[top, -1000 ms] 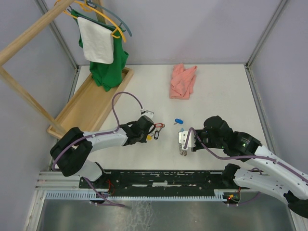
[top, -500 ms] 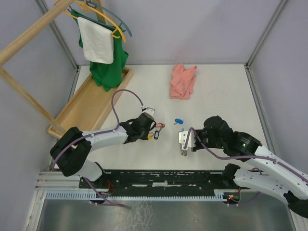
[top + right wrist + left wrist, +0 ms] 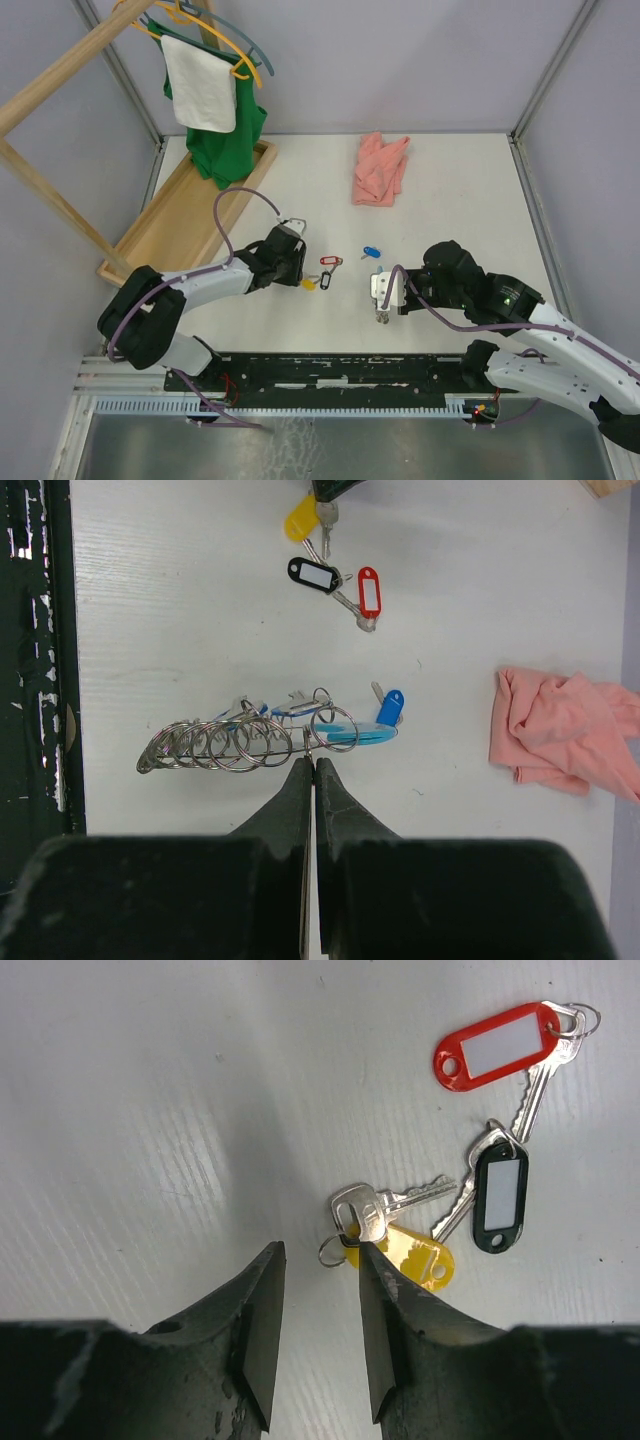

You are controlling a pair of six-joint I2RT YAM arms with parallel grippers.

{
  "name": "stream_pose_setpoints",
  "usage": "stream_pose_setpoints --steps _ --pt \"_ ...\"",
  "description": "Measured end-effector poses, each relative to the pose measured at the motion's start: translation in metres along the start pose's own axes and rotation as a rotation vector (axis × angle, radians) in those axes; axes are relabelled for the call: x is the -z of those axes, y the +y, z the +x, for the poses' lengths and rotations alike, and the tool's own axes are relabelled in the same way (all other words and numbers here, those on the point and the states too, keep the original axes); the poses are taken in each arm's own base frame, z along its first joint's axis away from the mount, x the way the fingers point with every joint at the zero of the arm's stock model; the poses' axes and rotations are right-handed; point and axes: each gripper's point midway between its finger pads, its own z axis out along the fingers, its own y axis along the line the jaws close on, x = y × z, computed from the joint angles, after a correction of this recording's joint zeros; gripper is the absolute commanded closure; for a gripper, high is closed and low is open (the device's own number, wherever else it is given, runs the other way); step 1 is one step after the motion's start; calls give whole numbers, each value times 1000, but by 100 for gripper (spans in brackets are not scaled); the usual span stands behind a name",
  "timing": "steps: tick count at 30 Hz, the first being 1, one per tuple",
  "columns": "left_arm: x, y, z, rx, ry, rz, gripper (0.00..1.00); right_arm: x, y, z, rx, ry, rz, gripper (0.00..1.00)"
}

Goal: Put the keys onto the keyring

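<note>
No readable writing was found: the white inserts in the red tag and the black tag were seen to be blank. Three keys were laid close together on the white worktop. Each was silver and ringed to an oblong plastic tag. The yellow tag was partly hidden behind one fingertip of the left gripper, whose jaws were held apart with nothing between them. A fourth key, with a blue tag, was laid apart from these, nearer the right arm. The keyring was seen as a row of silvery wire loops with a light-blue tag at one end. It was pinched at one loop by the fully closed right gripper.
</note>
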Motion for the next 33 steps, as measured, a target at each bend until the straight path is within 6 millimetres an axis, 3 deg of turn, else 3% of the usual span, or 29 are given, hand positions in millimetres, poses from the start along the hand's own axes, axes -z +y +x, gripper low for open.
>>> stream_pose_setpoints --steps 6,23,33 --pt "-4 8 4 66 16 64 58 0 0 0 0 0 0 99" --pt "-2 -9 6 109 30 222 82 0 0 0 0 -1 -1 99" --pt "1 -13 6 113 32 242 87 0 0 0 0 -1 -1 99"
